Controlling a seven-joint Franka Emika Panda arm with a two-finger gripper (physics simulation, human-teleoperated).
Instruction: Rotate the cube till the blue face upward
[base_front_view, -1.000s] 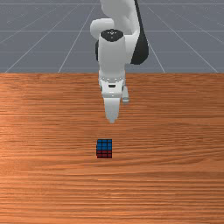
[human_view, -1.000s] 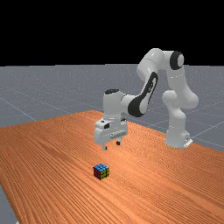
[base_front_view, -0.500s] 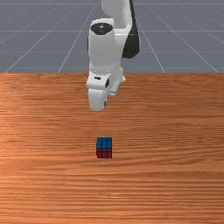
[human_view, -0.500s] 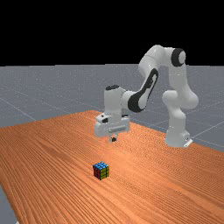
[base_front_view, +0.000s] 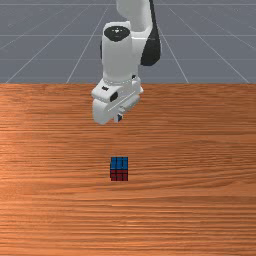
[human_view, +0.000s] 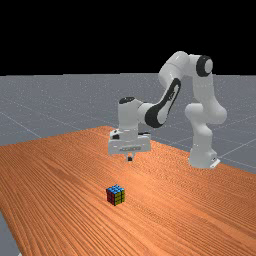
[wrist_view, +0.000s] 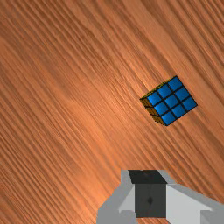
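A puzzle cube (human_view: 115, 195), likely light and stiff and best gripped midway up two opposite upright sides, sat blue face (wrist_view: 172, 100) up on the tabletop (human_view: 60, 200), below and apart from a pressed-together pincer (human_view: 129, 159).

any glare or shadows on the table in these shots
Front view: fairly even light on the table, the cube darker on its red side than its blue top; far view: pale sheen on the table beside the cube; wrist view: soft bright patch on the table; no clear cast shadows.
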